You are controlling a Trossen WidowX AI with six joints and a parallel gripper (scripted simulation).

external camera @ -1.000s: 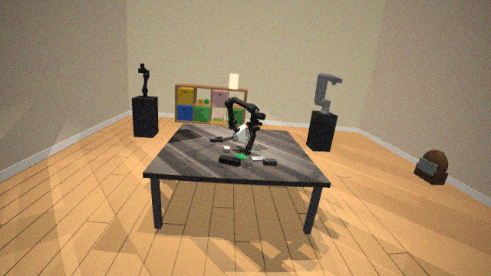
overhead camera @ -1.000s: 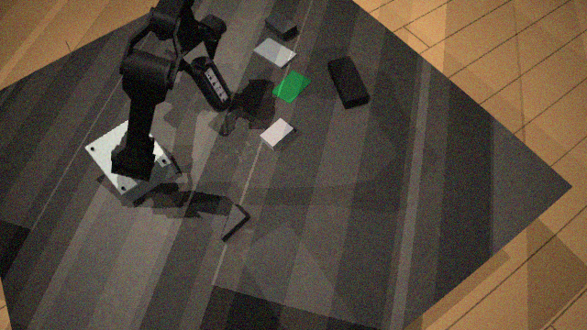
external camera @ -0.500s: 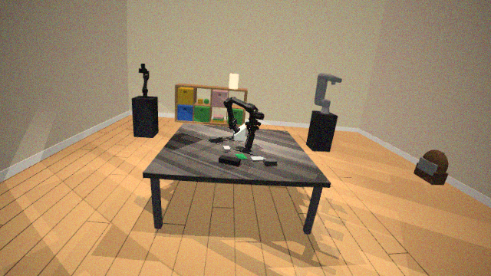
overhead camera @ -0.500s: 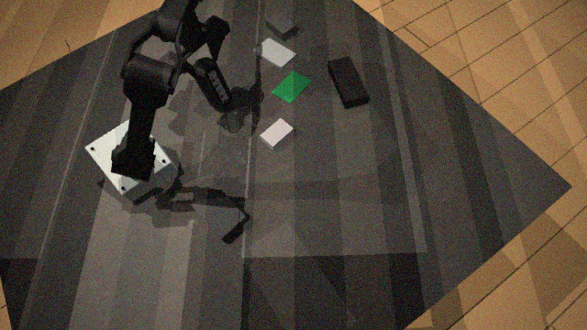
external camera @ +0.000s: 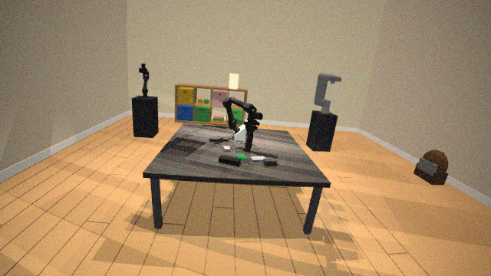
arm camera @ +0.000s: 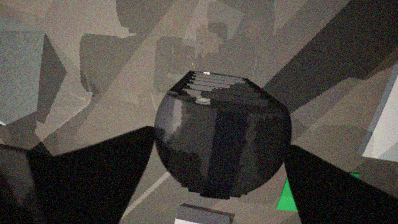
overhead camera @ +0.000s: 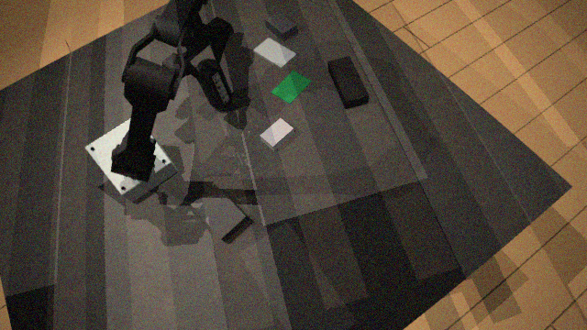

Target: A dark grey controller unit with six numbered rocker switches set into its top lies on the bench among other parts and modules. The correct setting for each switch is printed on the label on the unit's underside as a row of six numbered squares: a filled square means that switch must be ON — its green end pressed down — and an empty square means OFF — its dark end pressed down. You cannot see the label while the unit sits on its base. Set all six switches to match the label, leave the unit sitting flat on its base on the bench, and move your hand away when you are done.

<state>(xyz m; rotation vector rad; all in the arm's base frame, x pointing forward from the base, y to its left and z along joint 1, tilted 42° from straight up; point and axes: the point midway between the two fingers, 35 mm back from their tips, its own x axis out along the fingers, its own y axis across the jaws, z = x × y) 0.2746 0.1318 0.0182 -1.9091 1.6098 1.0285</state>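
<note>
The dark controller unit (overhead camera: 222,89) (external camera: 248,144) (arm camera: 222,150) is off its base, held steeply tilted in my gripper (overhead camera: 215,73) (arm camera: 220,144). The gripper is shut on it, with one finger at each side in the wrist view. In the top view the unit is a long shape with rounded ends, and one face shows a row of small pale marks too blurred to read. The wrist view shows its rounded dark end, with fine pale lines at the top. Switch positions cannot be read. Whether its lower end touches the bench cannot be told.
Near the unit lie a white card (overhead camera: 275,52), a green square (overhead camera: 291,87) (external camera: 241,156) and a small white block (overhead camera: 277,132) (external camera: 226,147). A long black block (overhead camera: 348,82) (external camera: 229,160) and a dark grey block (overhead camera: 282,26) (external camera: 270,162) lie farther out. The arm stands by a white plate (overhead camera: 102,151).
</note>
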